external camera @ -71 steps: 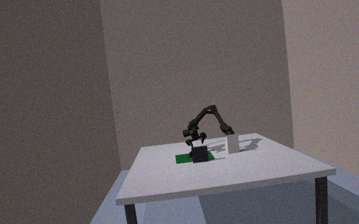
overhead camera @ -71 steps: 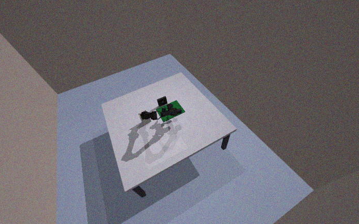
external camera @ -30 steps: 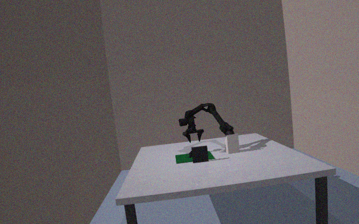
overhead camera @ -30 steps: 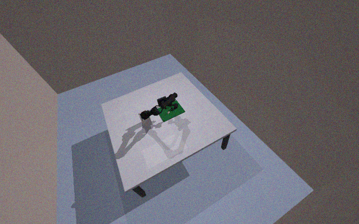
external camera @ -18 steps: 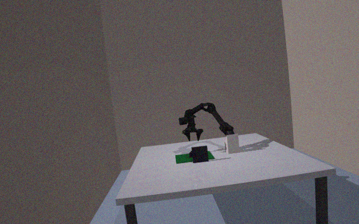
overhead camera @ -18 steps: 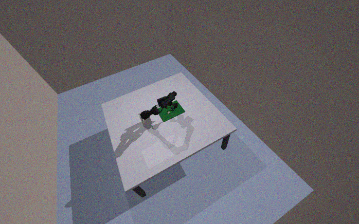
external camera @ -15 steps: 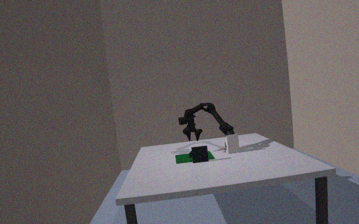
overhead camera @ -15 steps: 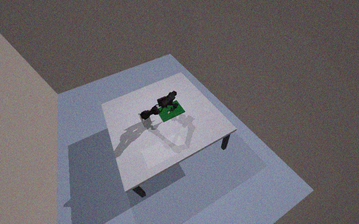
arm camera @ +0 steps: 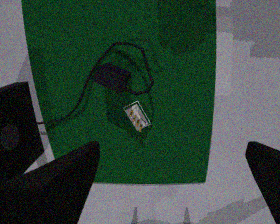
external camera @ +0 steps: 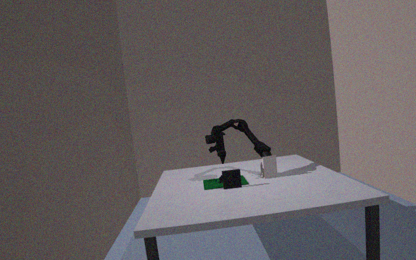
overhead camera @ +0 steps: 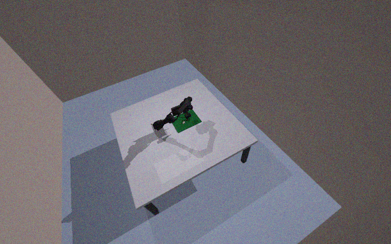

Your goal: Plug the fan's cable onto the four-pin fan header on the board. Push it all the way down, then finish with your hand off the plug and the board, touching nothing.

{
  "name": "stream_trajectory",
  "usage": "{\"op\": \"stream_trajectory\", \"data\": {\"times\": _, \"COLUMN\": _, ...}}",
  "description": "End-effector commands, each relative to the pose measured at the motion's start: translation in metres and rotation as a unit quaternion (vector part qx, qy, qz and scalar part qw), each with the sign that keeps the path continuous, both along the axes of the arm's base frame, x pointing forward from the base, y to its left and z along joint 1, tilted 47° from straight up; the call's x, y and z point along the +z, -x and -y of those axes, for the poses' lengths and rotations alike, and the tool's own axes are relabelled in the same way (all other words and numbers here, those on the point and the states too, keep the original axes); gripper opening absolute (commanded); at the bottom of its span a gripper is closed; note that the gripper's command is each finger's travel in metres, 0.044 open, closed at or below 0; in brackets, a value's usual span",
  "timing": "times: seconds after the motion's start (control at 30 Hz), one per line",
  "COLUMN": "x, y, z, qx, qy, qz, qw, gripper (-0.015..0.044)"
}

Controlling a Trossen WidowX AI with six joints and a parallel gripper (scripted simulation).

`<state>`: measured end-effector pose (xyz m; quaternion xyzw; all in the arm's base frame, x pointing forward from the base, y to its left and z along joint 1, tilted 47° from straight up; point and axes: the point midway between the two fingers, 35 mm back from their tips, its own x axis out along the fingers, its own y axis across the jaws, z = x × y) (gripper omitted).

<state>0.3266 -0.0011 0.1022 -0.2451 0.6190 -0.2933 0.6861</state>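
Note:
The green board [overhead camera: 178, 129] [external camera: 211, 185] [arm camera: 186, 100] lies on the table. The white four-pin fan header [arm camera: 137, 116] sits on it, with its pins showing and no plug on them. The dark plug [arm camera: 111, 76] is beside the header, up and to the left in the wrist view, with a shadow on the board. Its thin black cable [arm camera: 87, 87] loops over the board and runs left to the black fan [arm camera: 8, 125] [external camera: 231, 178]. My gripper [arm camera: 175, 149] [external camera: 223, 161] is wide open and empty, above the board and touching nothing. The arm hides parts of the board in the top view.
The white table [overhead camera: 227, 133] [external camera: 183, 206] carries the board, the fan and the arm. A pale block [external camera: 270, 167] stands at the arm's base. The fan stands close to the left finger's side in the wrist view. Arm shadows fall on the table.

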Motion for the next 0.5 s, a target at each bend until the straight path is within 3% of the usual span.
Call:
{"op": "stream_trajectory", "data": {"times": 0.0, "x": -0.009, "y": -0.016, "z": -0.030, "qx": -0.258, "qy": -0.021, "qz": 0.264, "qw": 0.929, "gripper": 0.0440}}
{"op": "stream_trajectory", "data": {"times": 0.47, "x": -0.017, "y": -0.025, "z": -0.053, "qx": -0.463, "qy": -0.039, "qz": 0.478, "qw": 0.745, "gripper": 0.0440}}
